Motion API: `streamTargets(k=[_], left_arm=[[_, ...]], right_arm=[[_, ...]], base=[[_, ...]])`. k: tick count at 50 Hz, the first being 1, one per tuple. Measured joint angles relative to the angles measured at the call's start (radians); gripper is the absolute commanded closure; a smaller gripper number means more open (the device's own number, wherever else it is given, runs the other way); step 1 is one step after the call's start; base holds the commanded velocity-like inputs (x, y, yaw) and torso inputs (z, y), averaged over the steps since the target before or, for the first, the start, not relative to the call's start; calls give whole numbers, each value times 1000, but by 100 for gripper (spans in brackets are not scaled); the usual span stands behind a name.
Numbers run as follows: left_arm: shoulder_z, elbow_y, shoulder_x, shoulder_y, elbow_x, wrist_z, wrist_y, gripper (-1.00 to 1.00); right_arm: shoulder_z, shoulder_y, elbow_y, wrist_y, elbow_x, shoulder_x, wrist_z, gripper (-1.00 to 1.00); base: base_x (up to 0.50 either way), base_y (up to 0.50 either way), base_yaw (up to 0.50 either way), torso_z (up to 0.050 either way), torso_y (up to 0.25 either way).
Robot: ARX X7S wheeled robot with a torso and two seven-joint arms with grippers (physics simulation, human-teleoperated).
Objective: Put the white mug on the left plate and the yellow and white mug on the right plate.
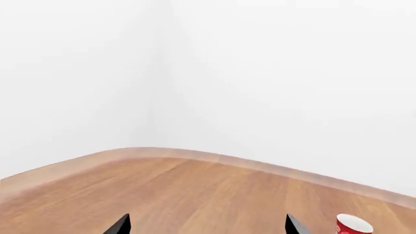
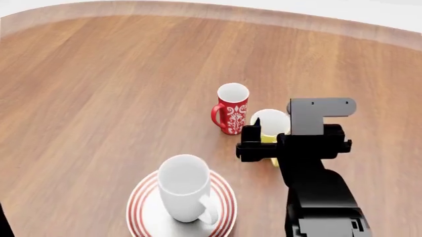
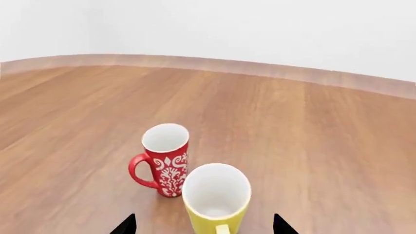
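I count 3 mugs, 1 plate (image 2: pixel 142 210) | white mug (image 2: pixel 185 187) on plate | yellow mug (image 3: pixel 217 197) before my right gripper (image 3: pixel 204 225), jaws wide, empty | red mug (image 2: pixel 232 108) just beside | left gripper (image 1: pixel 206 226) wide, empty

The left wrist view showed a brown wooden table (image 1: pixel 195 195) with a curved, lighter edge. Behind the table were plain white walls (image 1: pixel 260 73) that met in a soft corner. Two black fingertips (image 1: pixel 120 225) of the left gripper (image 1: pixel 206 226) poked up at the bottom of the picture. They stood far apart with only bare wood between them. Well beyond the tips sat a red mug (image 1: pixel 353 225) with a white inside and white marks. Only its top part could be seen.
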Motion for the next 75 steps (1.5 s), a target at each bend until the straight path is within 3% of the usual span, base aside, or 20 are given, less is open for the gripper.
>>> streamTargets(k=[8, 22, 36, 56, 75], left_arm=[[5, -4, -3, -2, -1, 2, -2, -100], [8, -5, -7, 0, 1, 2, 1, -100], [4, -1, -8, 5, -8, 4, 14, -100], [3, -2, -6, 2, -7, -13, 11, -100], [-3, -7, -3, 2, -17, -10, 35, -100]], right_arm=[[-3, 74, 134, -37, -5, -15, -16, -100], [-2, 100, 157, -27, 1, -12, -9, -100], [2, 85, 72, 17, 11, 7, 16, -100], [4, 33, -111, 53, 24, 37, 55, -100], [-1, 15, -178, 51, 30, 47, 64, -100]], base=[[0, 0, 0, 1, -28], [0, 0, 0, 5, -163], [0, 0, 0, 6, -167], [0, 0, 0, 0, -3], [0, 0, 0, 11, -181]])
